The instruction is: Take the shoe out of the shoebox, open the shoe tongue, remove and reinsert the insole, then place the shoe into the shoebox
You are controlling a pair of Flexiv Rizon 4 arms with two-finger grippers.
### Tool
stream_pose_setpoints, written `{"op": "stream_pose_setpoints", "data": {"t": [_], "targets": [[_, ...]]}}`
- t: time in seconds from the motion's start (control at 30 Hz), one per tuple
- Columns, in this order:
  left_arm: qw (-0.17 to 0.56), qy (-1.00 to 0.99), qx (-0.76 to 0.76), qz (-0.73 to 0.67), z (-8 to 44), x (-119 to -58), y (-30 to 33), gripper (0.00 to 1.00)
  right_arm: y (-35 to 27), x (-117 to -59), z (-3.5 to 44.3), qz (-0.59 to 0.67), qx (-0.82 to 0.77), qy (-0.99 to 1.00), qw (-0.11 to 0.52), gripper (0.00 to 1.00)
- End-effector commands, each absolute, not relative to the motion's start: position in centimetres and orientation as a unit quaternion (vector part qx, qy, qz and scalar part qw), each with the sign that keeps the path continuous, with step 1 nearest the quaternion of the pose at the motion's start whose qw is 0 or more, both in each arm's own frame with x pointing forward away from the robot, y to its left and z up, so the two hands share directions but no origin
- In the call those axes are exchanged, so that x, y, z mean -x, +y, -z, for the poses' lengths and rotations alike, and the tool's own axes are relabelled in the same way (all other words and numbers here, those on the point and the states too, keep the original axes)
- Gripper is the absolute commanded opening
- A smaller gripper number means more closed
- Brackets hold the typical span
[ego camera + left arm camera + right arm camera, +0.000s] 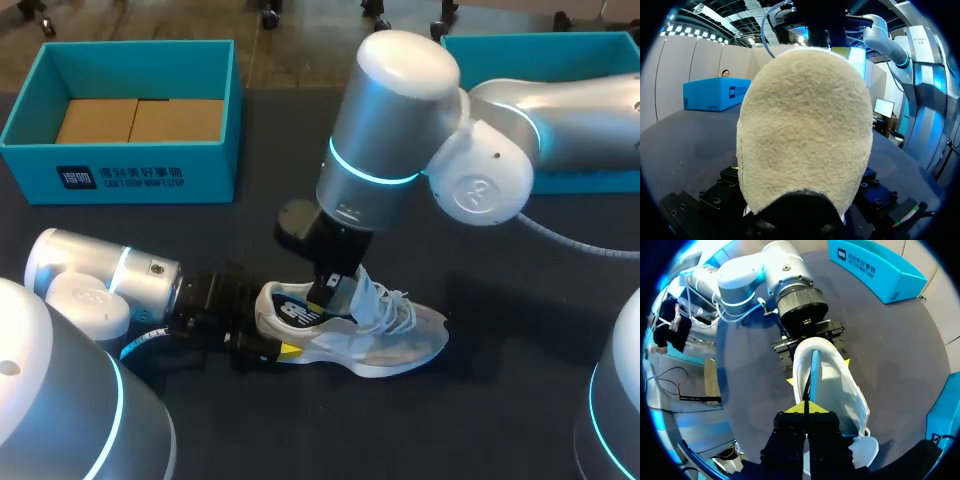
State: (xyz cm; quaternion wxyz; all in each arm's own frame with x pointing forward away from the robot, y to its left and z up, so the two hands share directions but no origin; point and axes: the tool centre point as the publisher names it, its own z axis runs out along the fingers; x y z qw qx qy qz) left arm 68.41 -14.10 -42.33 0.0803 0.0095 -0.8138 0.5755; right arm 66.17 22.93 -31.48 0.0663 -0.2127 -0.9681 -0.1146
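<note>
Shoe point(385, 338) heel sits clamped between left fingers point(789, 382); right fingers point(793, 409) pinch together on the insole point(813, 371).

Your left arm point(90, 275) and right arm point(390, 120) have rounded silver-white shells, glowing cyan joint rings, black screw-studded wrist blocks.

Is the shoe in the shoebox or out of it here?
Out. The shoe stands on its sole on the table, well clear of the shoebox, left gripper at its heel.
</note>
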Motion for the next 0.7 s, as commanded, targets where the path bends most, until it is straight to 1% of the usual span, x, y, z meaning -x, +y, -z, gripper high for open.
{"op": "stream_pose_setpoints", "data": {"t": [0.03, 0.07, 0.1, 0.13, 0.47, 0.7], "targets": [[0.08, -0.814, -0.01, -0.575, 42.6, -68.7, -14.2, 0.0, 22.6, -65.5, 29.3, 0.104, 0.215, -0.969, 0.055, 0.04], [0.08, -0.814, -0.01, -0.575, 42.6, -68.7, -14.2, 0.0, 22.7, -65.5, 29.1, 0.103, 0.214, -0.97, 0.055, 0.22], [0.08, -0.814, -0.01, -0.575, 42.6, -68.7, -14.2, 0.0, 22.9, -65.5, 29.0, 0.1, 0.212, -0.971, 0.054, 0.35], [0.08, -0.814, -0.01, -0.575, 42.6, -68.7, -14.2, 0.0, 23.0, -65.6, 28.9, 0.098, 0.212, -0.971, 0.055, 0.4], [0.08, -0.814, -0.01, -0.575, 42.6, -68.7, -14.2, 0.0, 23.0, -66.6, 31.1, 0.109, 0.207, -0.971, 0.056, 0.45], [0.08, -0.814, -0.01, -0.575, 42.6, -68.7, -14.2, 0.0, 23.5, -67.1, 32.1, 0.104, 0.213, -0.969, 0.067, 0.44]]}}
